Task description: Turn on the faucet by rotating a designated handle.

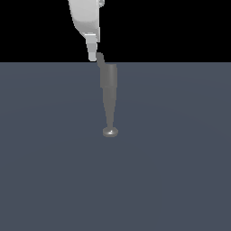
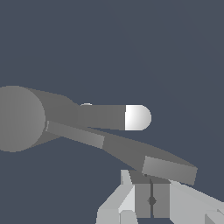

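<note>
Faucet (image 1: 108, 85): one, on grey bench (image 1: 180, 158). Handle (image 2: 131, 153): one, flared tip beside one tool (image 2: 151, 201), whose opening cannot be told.

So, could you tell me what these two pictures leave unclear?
- Exterior view: the gripper's fingertip is beside the handle; contact cannot be judged.
- Wrist view: the picture edge cuts off the gripper; open or shut is unclear.
- Wrist view: the faucet hides its own base.
</note>
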Action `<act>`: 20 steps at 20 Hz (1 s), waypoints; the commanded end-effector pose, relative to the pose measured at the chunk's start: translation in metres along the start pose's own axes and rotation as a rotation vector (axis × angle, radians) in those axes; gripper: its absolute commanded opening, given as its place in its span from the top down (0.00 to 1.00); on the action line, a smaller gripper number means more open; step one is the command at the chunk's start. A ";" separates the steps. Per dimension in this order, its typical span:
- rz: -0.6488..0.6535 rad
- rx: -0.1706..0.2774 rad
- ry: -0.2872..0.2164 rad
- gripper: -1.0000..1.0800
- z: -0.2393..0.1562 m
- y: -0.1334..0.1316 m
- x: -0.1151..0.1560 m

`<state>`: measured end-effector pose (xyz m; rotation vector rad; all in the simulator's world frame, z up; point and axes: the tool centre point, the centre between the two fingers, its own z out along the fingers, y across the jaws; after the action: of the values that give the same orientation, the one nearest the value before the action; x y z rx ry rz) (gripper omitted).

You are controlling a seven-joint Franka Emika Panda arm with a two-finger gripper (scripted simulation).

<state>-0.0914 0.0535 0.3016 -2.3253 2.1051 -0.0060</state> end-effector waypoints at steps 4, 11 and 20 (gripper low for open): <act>0.013 -0.003 0.000 1.00 0.001 0.001 0.038; 0.016 -0.006 0.001 1.00 0.002 0.001 0.081; -0.009 -0.002 0.000 1.00 0.000 -0.014 0.081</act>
<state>-0.0740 -0.0173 0.3017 -2.3485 2.0836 -0.0004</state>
